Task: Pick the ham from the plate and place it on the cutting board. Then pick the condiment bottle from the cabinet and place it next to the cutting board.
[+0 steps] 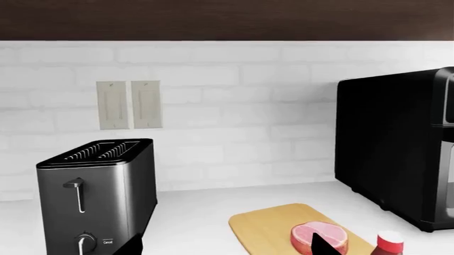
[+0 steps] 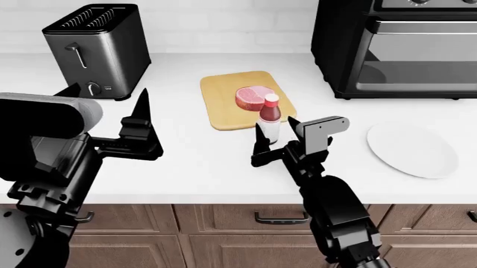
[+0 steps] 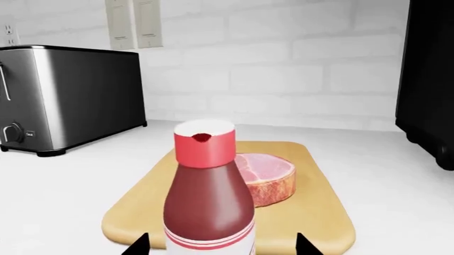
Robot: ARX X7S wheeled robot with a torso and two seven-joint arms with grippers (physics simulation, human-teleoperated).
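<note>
The ham [image 2: 251, 96] already lies on the cutting board [image 2: 223, 106], toward its far right part, and the white plate [image 2: 417, 152] sits bare well off to the right on the worktop [image 2: 186, 162], so I judge the first half done. The condiment bottle [image 2: 270, 120] stands upright at the board's near right corner, between the prongs of my right claw [image 2: 272, 146], which are spread around its base. I cannot tell whether they touch it, nor whether the bottle's foot rests on the worktop or on the board's edge; the claw hides that. What seems left is letting go and backing away. My left claw [image 2: 142, 131] hovers near the toaster [image 2: 97, 47], empty, its prongs wide apart. The cabinet is partly in view.
</note>
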